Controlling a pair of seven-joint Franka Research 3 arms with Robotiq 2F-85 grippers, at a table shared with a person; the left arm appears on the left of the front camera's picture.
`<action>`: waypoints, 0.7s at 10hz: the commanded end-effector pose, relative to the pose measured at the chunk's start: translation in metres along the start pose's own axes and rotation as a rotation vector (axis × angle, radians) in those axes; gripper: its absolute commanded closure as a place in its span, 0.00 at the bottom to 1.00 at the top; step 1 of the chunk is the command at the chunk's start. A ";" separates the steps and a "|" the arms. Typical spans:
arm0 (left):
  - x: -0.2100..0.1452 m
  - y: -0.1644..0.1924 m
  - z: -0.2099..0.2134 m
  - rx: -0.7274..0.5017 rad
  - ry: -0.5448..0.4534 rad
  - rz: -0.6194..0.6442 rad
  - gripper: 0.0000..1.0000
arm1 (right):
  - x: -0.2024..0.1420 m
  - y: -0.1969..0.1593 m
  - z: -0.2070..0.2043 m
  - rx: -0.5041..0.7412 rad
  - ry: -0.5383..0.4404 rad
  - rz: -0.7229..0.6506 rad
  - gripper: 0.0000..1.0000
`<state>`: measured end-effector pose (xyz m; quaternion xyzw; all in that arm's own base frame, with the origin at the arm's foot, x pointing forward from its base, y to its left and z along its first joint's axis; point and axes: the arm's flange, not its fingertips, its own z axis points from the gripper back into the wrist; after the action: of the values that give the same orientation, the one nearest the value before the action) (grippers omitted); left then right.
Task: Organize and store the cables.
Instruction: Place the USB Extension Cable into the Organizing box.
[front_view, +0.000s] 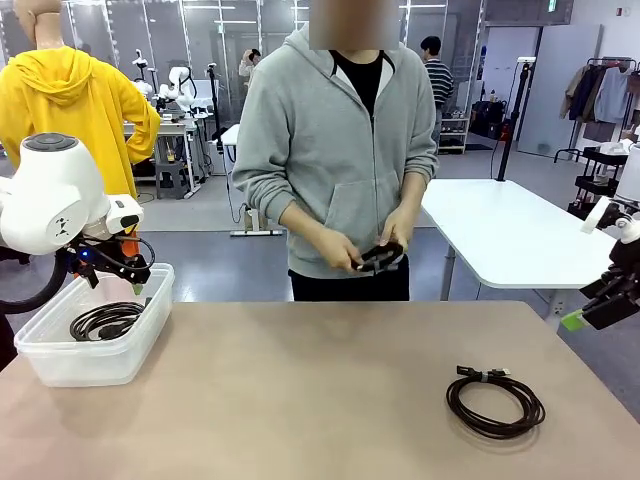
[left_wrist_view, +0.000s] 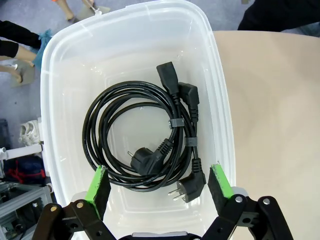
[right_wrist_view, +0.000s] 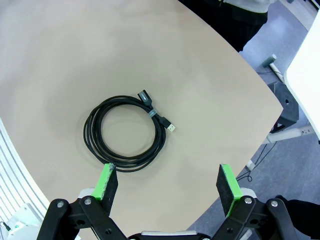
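Hovering over the clear plastic bin (front_view: 60, 365) at the near left of the table (front_view: 300, 400), the left gripper (front_view: 140, 291) hangs above coiled power cords (front_view: 105, 322) in the front view. At the far side the person's hands (front_view: 335, 252) hold another coil (front_view: 380, 260). A tied USB cable (front_view: 495, 400) lies near right, and the right gripper (front_view: 585, 315) sits off the right edge.

Left wrist view: the jaws are spread, and the power cords (left_wrist_view: 100, 130) lie on the bin floor, untouched.

Right wrist view: the jaws are spread above the USB cable (right_wrist_view: 95, 135), holding nothing.
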<state>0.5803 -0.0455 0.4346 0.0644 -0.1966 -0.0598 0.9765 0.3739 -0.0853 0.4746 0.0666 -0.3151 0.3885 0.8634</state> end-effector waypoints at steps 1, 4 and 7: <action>-0.009 0.007 0.027 -0.058 -0.042 -0.031 0.00 | 0.016 0.009 0.015 -0.023 0.043 0.128 0.00; -0.063 0.020 0.088 -0.274 -0.147 -0.148 0.00 | 0.048 0.005 0.014 -0.035 0.090 0.247 0.00; -0.122 0.007 0.116 -0.407 -0.226 -0.303 0.00 | 0.062 0.015 0.005 0.007 0.127 0.348 0.00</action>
<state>0.4437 -0.0440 0.5032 -0.0886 -0.2797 -0.2218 0.9299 0.3873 -0.0352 0.5168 -0.0116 -0.2758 0.5195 0.8087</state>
